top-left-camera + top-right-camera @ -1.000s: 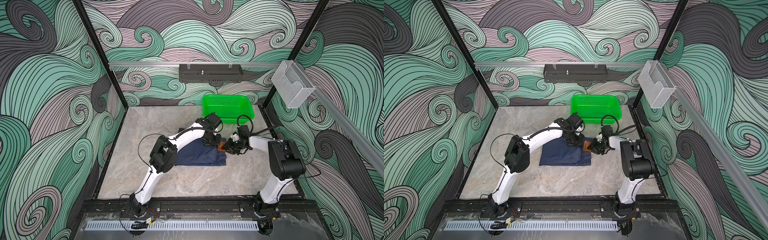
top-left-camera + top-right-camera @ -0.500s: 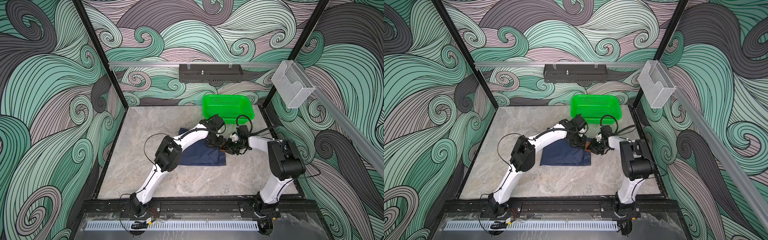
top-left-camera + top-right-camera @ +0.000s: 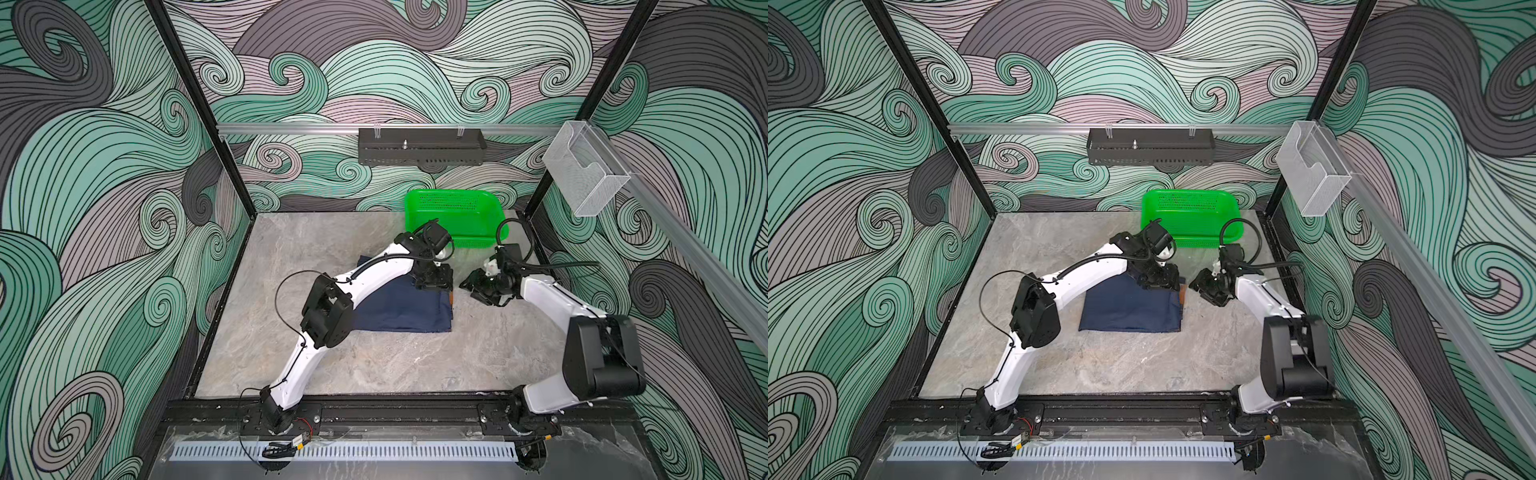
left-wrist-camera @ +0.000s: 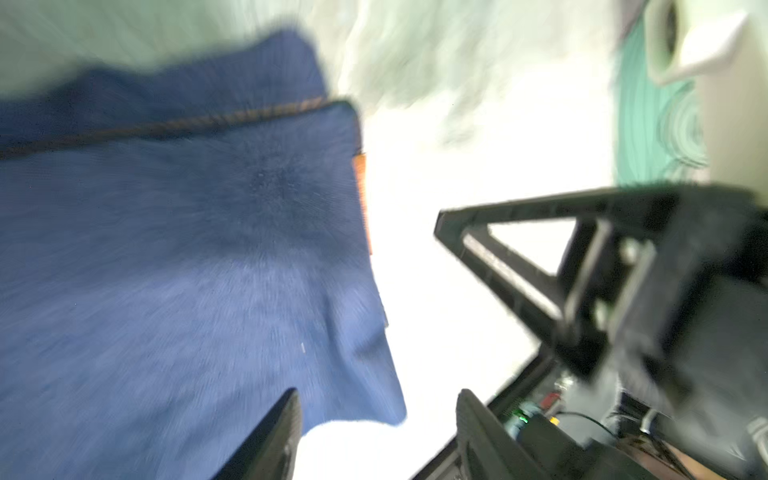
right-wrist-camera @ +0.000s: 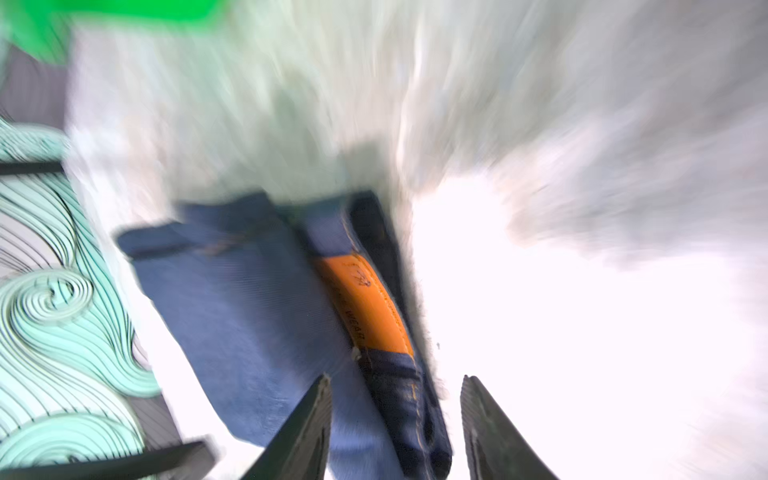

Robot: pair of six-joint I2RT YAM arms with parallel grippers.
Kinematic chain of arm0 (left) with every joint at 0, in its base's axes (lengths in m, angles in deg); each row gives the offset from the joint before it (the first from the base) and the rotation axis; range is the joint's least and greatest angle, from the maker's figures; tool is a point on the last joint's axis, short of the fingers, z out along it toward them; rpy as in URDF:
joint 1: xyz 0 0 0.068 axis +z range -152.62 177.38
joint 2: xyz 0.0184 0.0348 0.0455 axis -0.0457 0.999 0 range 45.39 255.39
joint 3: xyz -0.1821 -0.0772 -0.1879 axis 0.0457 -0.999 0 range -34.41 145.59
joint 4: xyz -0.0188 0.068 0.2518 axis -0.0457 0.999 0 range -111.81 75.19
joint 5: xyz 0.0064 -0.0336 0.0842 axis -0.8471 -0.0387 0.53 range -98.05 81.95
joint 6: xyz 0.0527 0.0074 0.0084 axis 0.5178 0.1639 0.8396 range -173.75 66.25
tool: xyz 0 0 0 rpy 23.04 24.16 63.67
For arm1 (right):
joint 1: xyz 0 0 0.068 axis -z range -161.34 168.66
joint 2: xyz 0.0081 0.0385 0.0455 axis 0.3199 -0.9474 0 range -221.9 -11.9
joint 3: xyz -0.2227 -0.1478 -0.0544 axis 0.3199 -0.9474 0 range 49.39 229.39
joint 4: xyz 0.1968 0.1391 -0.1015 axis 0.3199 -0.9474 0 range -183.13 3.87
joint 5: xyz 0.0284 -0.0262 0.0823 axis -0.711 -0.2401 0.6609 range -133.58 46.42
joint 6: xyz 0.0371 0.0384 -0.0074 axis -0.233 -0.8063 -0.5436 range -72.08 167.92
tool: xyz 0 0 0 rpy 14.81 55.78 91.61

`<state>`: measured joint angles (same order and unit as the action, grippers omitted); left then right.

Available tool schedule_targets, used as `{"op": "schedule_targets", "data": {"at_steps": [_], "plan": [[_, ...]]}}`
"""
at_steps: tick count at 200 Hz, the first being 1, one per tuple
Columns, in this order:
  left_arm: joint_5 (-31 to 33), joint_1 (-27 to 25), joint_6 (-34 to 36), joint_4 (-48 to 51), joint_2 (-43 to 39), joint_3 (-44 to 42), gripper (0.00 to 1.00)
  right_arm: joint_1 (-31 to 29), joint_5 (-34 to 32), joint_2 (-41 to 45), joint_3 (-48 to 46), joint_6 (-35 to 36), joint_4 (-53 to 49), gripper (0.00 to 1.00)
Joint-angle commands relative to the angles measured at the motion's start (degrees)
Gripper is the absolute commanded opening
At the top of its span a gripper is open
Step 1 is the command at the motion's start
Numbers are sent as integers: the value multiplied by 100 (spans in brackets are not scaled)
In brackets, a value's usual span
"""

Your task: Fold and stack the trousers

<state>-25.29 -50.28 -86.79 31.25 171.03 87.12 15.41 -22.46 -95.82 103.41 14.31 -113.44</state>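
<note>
Two open, empty grippers: left gripper point(image 3: 434, 282) hovering at the far corner of the folded jeans point(image 3: 405, 309), right gripper point(image 3: 471, 287) just off their tan patch point(image 5: 365, 307), the bundle lying flat on the table point(image 3: 374, 365), folding seemingly done, stacking yet to come.

**Blur and cover hide much**

Both wrist views are badly blurred. In both top views the left arm point(image 3: 374, 278) covers the trousers point(image 3: 407, 311) toward the bench's point(image 3: 415, 365) left edge. The patch point(image 5: 365, 307) lettering is only partly readable. The right arm's fingertips point(image 5: 307, 432) are in view in its wrist picture.
</note>
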Motion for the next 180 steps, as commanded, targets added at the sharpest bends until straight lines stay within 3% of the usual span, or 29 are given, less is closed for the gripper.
{"op": "schedule_targets", "data": {"at_steps": [1, 35, 51, 73, 88, 120, 151, 180], "plan": [[383, 218, 292, 129, -1093, -395, 67, -120, -232, 223, 215, 218, -466, 54], [398, 962, 493, -216, -2135, -2060, 70, -686, 59, -309, 723, 470, -676, 57], [67, 1435, 565, -465, -2502, -2835, 70, -978, 142, -514, 841, 451, -486, 47], [-292, 1898, 666, -696, -2736, -3570, 70, -1241, 687, -845, 946, 291, 34, 26], [-378, 2097, 744, -768, -2683, -3879, 70, -1273, 927, -1096, 921, 60, 430, 20], [-723, 2360, 843, -947, -2253, -4265, 69, -1070, 696, -1613, 848, -58, 491, 22], [-847, 2525, 890, -1118, -1853, -4431, 70, -734, 123, -1785, 639, 69, 187, 31], [-895, 2642, 921, -1099, -1512, -4441, 72, -660, 39, -2015, 526, 191, 26, 41]]}}
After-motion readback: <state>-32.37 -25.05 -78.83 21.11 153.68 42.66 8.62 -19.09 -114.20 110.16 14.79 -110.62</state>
